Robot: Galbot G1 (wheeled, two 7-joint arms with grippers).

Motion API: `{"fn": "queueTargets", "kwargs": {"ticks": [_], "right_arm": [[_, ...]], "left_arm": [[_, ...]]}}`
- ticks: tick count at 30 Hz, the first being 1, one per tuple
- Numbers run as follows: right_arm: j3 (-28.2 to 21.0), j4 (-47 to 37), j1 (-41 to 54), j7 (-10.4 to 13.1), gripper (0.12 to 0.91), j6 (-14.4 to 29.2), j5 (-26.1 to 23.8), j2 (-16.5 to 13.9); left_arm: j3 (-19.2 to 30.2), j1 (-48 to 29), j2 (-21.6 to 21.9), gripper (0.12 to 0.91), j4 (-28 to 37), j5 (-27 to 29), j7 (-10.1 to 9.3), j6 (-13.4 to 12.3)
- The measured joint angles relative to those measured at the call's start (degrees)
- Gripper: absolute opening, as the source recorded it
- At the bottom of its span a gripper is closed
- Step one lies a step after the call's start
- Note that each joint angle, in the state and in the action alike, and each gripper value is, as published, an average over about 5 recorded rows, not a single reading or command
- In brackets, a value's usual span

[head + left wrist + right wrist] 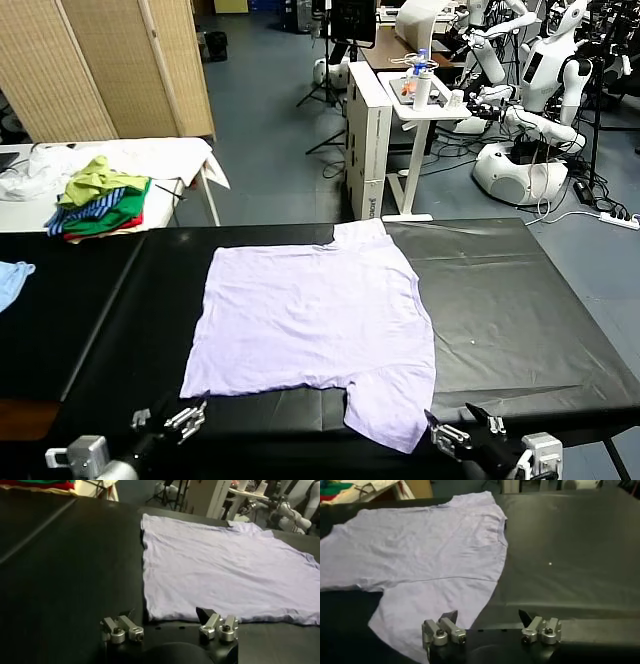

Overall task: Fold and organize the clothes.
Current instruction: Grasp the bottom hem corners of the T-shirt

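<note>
The clothes, a lavender T-shirt (310,320), lie spread flat and sideways on the black table (520,300). One sleeve points to the far edge and the other reaches the near edge. The shirt also partly fills the left wrist view (220,560) and the right wrist view (420,550). My left gripper (168,413) (165,614) hovers open at the near table edge, just short of the shirt's near left corner. My right gripper (458,420) (487,615) is open too, at the near edge just right of the near sleeve. Neither holds anything.
A pile of green, yellow, striped and red garments (100,200) sits on a white table at the far left. A light blue cloth (12,280) lies at the left edge. Behind the table stand a white stand (420,100) and other robots (530,120).
</note>
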Motion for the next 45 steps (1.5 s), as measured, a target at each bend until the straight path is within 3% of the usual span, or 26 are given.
{"fn": "queueTargets", "kwargs": {"ticks": [10, 14, 21, 28, 31, 38, 45], "right_arm": [[-2.43, -0.57, 0.08, -0.11, 0.899, -0.04, -1.09, 0.77], [-2.71, -1.01, 0.18, -0.12, 0.840, -0.04, -1.12, 1.06], [-3.00, -1.60, 0.53, -0.22, 0.635, -0.08, -1.12, 1.37], [-3.14, -1.90, 0.75, -0.29, 0.247, -0.10, -1.10, 1.36], [-2.97, -1.56, 0.47, -0.25, 0.158, -0.12, -1.07, 1.26], [-1.14, 1.20, -2.13, 0.25, 0.139, -0.82, -0.80, 0.59], [0.76, 4.61, -6.99, 1.58, 0.139, -2.17, -0.84, 0.64]], "left_arm": [[0.25, 0.82, -0.26, 0.886, -0.63, 1.59, -0.38, -0.18], [-0.31, 2.10, -0.48, 0.752, -1.98, 2.05, -0.67, -0.18], [-2.10, 5.81, -1.04, 0.584, -5.43, 2.81, -1.63, -0.18], [-3.19, 7.41, -1.91, 0.350, -8.13, 3.49, -1.32, -1.28], [-3.02, 6.55, -2.36, 0.253, -8.02, 3.88, -0.98, -2.35], [-1.18, 2.10, -3.17, 0.150, -5.95, 5.92, -0.66, -4.11], [1.08, -3.55, -3.64, 0.146, -2.77, 9.55, -0.35, -6.29]]}}
